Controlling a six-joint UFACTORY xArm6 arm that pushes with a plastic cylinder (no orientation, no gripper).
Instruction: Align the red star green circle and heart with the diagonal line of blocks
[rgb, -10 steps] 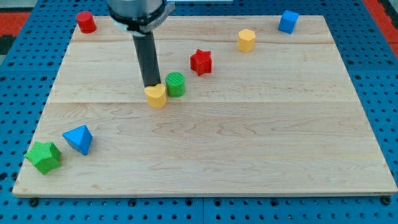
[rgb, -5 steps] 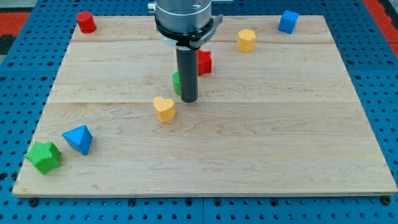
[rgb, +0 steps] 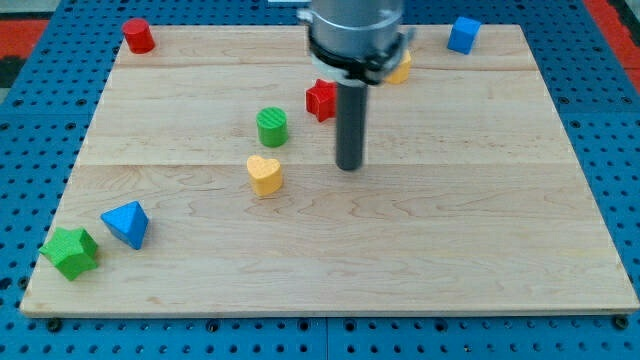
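My tip (rgb: 349, 167) rests on the board right of the yellow heart (rgb: 265, 173) and right and a little below the green circle (rgb: 271, 127), touching neither. The red star (rgb: 321, 100) lies just left of the rod, partly hidden by it. The yellow heart sits below the green circle. A blue pyramid-like block (rgb: 127, 223) and a green star (rgb: 69, 251) lie at the view's bottom left. A yellow hexagon (rgb: 402, 66) at the top is mostly hidden behind the arm.
A red cylinder (rgb: 138, 35) stands at the board's top left corner and a blue cube (rgb: 462, 34) at the top right. The wooden board (rgb: 450, 230) lies on a blue pegboard.
My tip has moved right, from the yellow heart past the green circle. The heart slid slightly down and right early on, then stayed. The green circle shifted slightly up and left.
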